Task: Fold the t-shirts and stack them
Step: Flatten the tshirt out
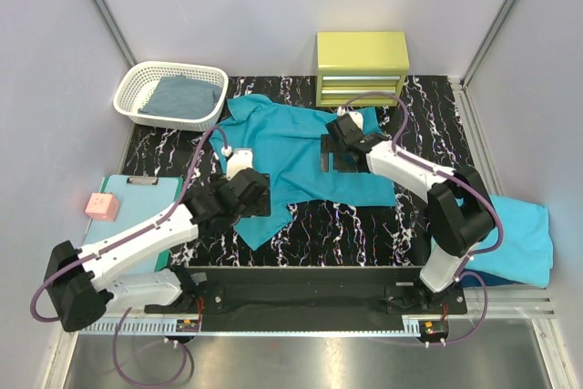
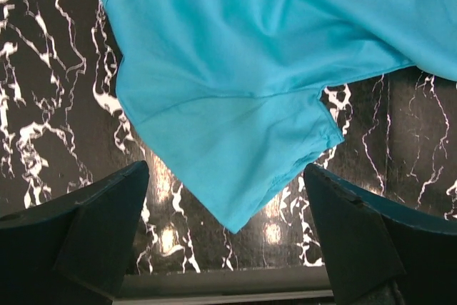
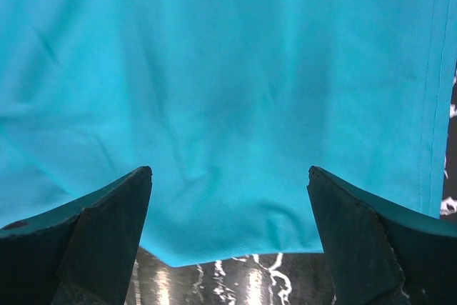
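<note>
The teal shirt [image 1: 291, 148] lies spread in the middle of the tabletop [image 1: 364, 225], nearer its far edge. The left gripper [image 2: 227, 168] is wide open over the shirt's near left corner. The right gripper [image 3: 229, 169] is also wide open, over its right part.

A teal shirt [image 2: 235, 91] lies spread on the black, white-veined counter [image 2: 43, 105] and fills the upper part of the view. One sleeve, marked off by a curved seam, reaches towards the camera and ends in a pointed corner with a stitched hem. The left tool [image 2: 225, 169] stands wide open, its two dark fingers [image 2: 100, 226] flanking that corner, one on each side, gripping nothing. Bare counter shows left of the shirt, right of the sleeve and just below the corner, where two bright reflections gleam. A pale strip runs across below the corner, between the fingers.
</note>
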You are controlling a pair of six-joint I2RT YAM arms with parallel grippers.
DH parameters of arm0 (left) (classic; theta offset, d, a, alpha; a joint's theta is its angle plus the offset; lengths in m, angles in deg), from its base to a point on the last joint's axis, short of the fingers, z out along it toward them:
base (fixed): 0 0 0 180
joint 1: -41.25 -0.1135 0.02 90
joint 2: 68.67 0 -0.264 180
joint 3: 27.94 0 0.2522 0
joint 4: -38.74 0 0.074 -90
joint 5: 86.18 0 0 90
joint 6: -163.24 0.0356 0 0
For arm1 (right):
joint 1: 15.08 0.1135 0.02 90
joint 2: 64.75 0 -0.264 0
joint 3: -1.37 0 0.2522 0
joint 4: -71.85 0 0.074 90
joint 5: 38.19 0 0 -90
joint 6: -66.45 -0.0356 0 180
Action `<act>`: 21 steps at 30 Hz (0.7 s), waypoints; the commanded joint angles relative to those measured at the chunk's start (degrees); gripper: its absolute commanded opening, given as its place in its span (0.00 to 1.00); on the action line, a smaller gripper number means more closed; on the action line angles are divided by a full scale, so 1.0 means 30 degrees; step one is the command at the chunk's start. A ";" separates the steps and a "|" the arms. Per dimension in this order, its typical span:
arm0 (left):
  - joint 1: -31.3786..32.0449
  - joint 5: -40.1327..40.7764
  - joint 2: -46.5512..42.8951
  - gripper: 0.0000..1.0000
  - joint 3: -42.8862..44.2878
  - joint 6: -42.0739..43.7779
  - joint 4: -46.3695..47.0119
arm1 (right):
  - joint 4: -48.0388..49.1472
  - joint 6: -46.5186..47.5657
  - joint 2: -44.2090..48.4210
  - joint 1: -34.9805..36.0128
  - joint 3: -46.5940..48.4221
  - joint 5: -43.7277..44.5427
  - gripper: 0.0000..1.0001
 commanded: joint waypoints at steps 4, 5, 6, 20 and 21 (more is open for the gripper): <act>0.0612 0.1224 -0.1930 0.94 0.0193 -0.2322 -0.1355 | 0.0679 0.0493 0.1389 -0.0121 0.3378 -0.0100 0.96; 0.0700 0.1432 -0.2137 0.95 0.0194 -0.2643 -0.1504 | 0.0562 0.0523 0.1360 -0.0121 0.3821 0.0191 0.96; 0.0730 0.1579 -0.2313 0.95 0.0194 -0.2791 -0.1737 | 0.0242 0.0262 0.1244 -0.0121 0.4289 0.0977 0.96; 0.0965 0.2224 -0.4510 0.95 0.0927 -0.4460 -0.6893 | 0.1440 -0.1352 -0.5610 0.0845 1.5625 0.0840 0.91; 0.1052 0.2225 -0.4860 0.95 0.0811 -0.4665 -0.7418 | 0.1469 -0.1265 -0.5845 0.1165 1.6676 0.0723 0.91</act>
